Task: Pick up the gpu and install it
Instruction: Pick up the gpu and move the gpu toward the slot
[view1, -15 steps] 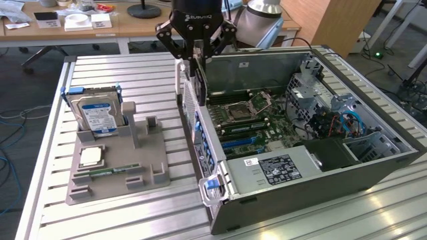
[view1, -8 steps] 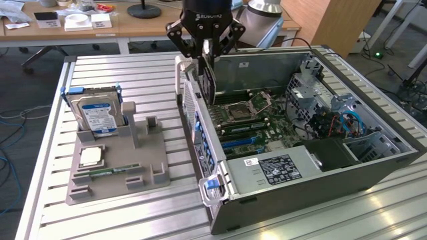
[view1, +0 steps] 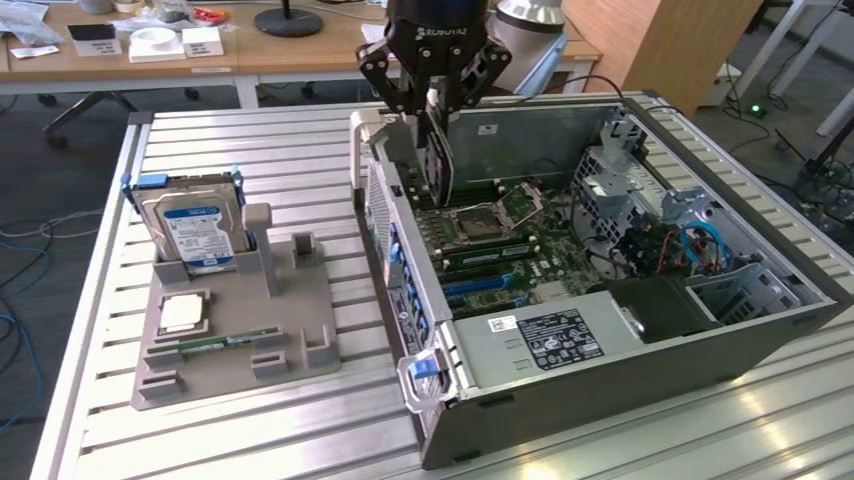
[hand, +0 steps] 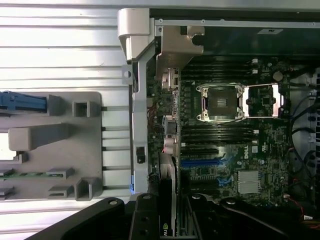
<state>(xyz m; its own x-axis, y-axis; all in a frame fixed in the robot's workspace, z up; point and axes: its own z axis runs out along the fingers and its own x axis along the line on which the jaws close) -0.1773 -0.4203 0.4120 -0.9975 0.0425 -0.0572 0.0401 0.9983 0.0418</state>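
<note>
Nearest in the exterior view, on the slatted metal table (view1: 267, 150), a gray holder (view1: 300, 320) lies on the exterior view's left. It carries a square processor chip (view1: 183, 313) and, just nearer, a narrow green memory stick (view1: 220, 341). At the holder's far end a silver hard drive (view1: 198, 232) with a blue-white label stands upright in its slot.

On the exterior view's right, the open computer case (view1: 747, 330) lies on its side. Its power supply (view1: 547, 340) sits at the near end, with the green motherboard (view1: 501, 255) and its empty processor socket (view1: 497, 215) beyond.

Farther back, the gripper (view1: 434, 105) hangs over the left part of the motherboard, its fingers pinching the top edge of the gpu (view1: 438, 165). The card hangs upright, edge down, inside the case opening and just beside the case's left wall. Whether its lower edge touches the board cannot be told. In the wrist view the gripper (hand: 170, 220) clamps the gpu (hand: 167, 192), seen edge-on beside the blue slots.

Farthest away stands a wooden desk (view1: 174, 65).
</note>
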